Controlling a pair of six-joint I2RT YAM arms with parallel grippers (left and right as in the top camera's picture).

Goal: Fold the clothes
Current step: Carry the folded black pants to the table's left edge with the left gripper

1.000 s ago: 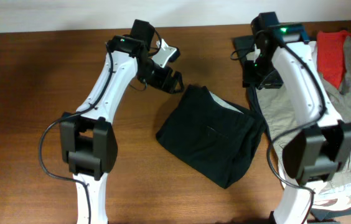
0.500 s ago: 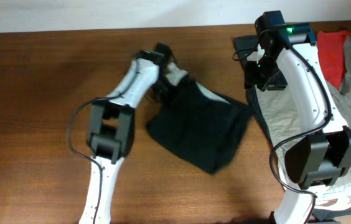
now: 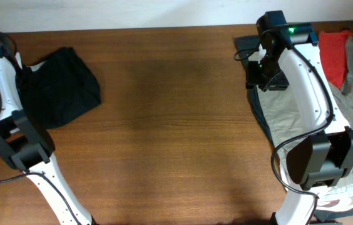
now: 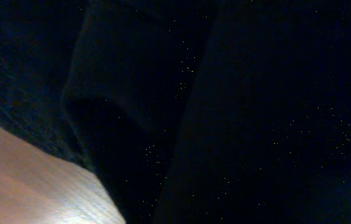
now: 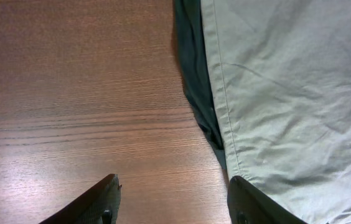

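The clothes, a pair of black shorts, lie bunched in a compact heap at the far left back of the table, with a strip of pale lining showing at their left edge. My left gripper sits at that edge, half buried in the cloth. In the left wrist view black fabric fills nearly everything and hides the fingers; the gripper is shut on the shorts. My right gripper hangs open over bare wood at the back right, its right finger next to the khaki hem.
Khaki-beige shorts spread along the right side under my right arm, with a dark garment edge poking out beneath them. A red garment lies at the back right corner. Brown wooden table stretches between the two arms.
My left gripper shut on the black shorts at the table's middle and swung to the far left, taking them along. The right arm stayed put.
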